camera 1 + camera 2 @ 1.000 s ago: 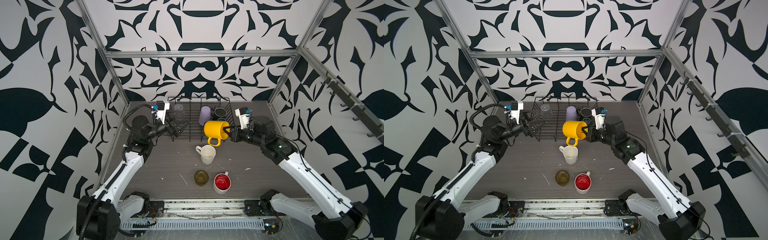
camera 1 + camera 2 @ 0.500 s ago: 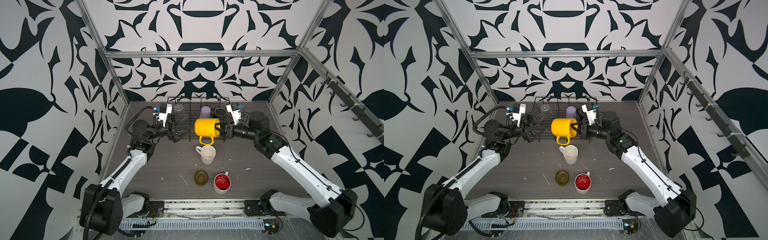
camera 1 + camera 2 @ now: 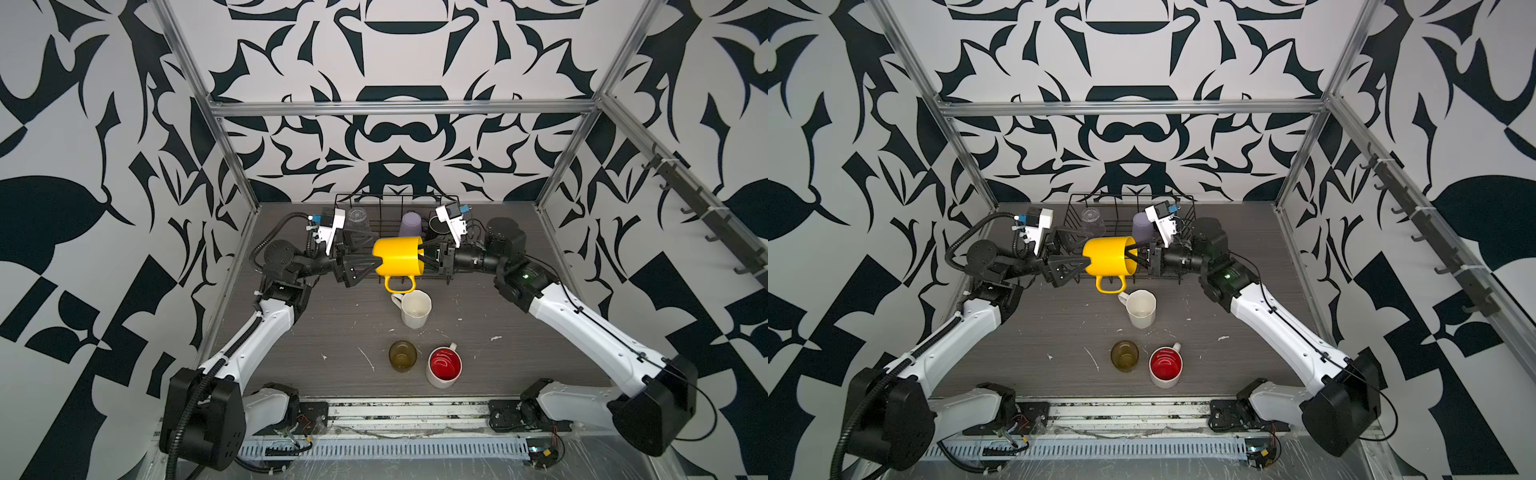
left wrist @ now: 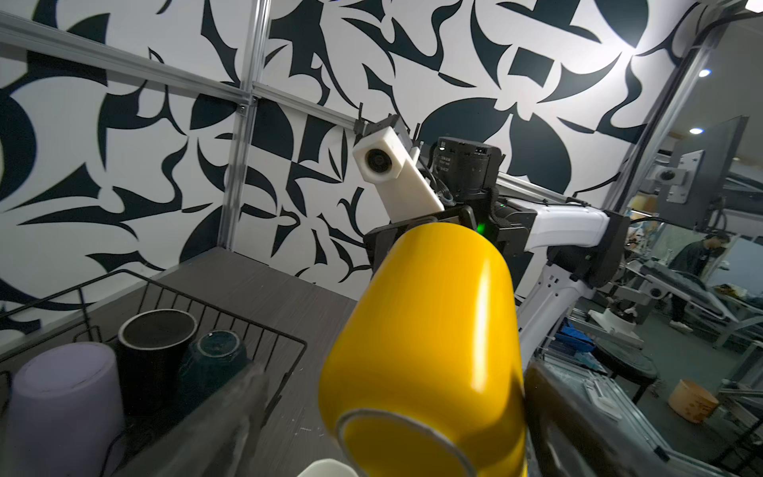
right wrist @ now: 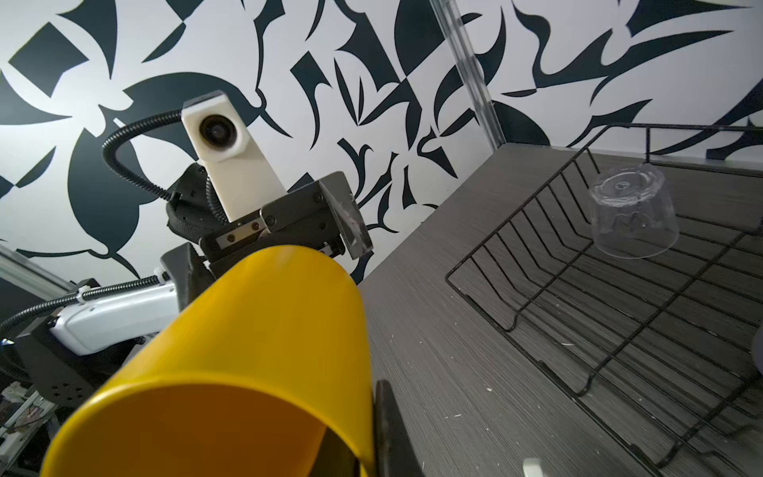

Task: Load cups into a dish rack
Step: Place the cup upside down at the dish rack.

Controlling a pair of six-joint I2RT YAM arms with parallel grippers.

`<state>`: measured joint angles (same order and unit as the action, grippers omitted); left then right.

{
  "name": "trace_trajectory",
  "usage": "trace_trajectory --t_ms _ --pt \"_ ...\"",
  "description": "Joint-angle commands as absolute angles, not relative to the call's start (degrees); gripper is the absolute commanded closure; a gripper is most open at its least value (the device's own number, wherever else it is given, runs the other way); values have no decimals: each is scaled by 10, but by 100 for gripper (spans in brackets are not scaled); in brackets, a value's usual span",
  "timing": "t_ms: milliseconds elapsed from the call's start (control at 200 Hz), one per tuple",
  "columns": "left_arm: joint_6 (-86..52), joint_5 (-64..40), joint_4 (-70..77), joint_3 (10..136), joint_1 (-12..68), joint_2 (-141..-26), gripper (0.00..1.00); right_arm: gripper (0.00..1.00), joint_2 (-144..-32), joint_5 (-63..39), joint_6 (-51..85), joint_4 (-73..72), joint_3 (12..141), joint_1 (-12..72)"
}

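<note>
A yellow mug (image 3: 397,259) (image 3: 1108,257) hangs on its side above the table in front of the black wire dish rack (image 3: 415,197), handle down. My right gripper (image 3: 422,255) (image 5: 363,446) is shut on its rim, one finger inside and one outside. My left gripper (image 3: 372,252) (image 4: 388,413) is open, its fingers (image 4: 231,413) flanking the mug's base (image 4: 433,330). Upside down in the rack stand a clear glass (image 3: 358,220) (image 5: 631,214), a lilac tumbler (image 3: 410,224) (image 4: 62,404), a black mug (image 4: 152,351) and a dark-green cup (image 4: 214,359).
On the table below the yellow mug stands a white faceted mug (image 3: 415,309). Nearer the front edge are an olive-brown glass (image 3: 402,355) and a white mug with a red inside (image 3: 444,365). Patterned walls with metal posts close in three sides.
My right arm has carried the yellow mug leftward and turned it level. My left gripper has barely moved at the rack's left end, and its open fingers now straddle the mug's base.
</note>
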<state>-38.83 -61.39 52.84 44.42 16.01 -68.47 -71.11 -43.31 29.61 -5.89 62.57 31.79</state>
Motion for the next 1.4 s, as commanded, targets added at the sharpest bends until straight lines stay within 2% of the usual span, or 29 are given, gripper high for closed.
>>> trace_trajectory --t_ms 0,975,1210,1400 --pt "-393 -629 547 449 157 -678 1 100 -705 -463 300 -156 671 330" --pt "-430 -682 601 442 158 -665 0 100 -817 -492 336 -273 727 375" --pt "-501 -699 695 440 158 -686 0 100 -831 -500 361 -324 723 375" --pt "-581 -709 782 451 158 -718 7 100 -843 -508 383 -358 723 376"
